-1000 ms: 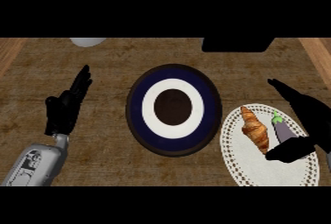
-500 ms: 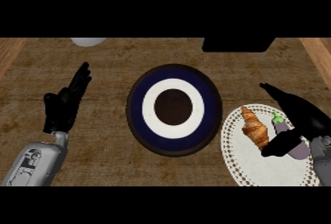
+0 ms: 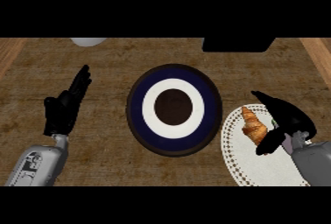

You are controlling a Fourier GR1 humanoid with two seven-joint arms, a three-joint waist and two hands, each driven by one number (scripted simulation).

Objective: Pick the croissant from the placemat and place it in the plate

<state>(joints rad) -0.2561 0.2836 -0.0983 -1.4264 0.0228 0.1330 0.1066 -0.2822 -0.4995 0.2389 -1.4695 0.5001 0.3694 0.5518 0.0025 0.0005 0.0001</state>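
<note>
Brown counter [image 3: 110, 166] is filling the head view, grainy surface, with lighter wooden strips running along the far left and far right edges. Sitting at centre is the plate [image 3: 173, 109], round, with a dark outer rim, a navy ring, a white ring and a dark brown middle. Just beside its right rim a white lace-edged placemat [image 3: 258, 159] is lying flat. The croissant [image 3: 253, 126] is resting on the upper left part of that placemat, golden brown, pointed end aimed up, not on the plate.

The right hand [image 3: 290, 120] is hovering over the placemat, right beside the croissant; fingers are pointing up and left, pressed together and fairly straight, and the thumb is hanging down at the croissant's lower right. Cannot tell whether the thumb is touching the pastry; nothing is being pinched. A purple eggplant under the hand is mostly hidden.

The left hand [image 3: 65, 107] is resting open at the left of the view, well apart from the plate, fingers straight and together, pointing up.

A white object [image 3: 89, 41] and a black object [image 3: 236, 44] are being cut off at the far edge.
</note>
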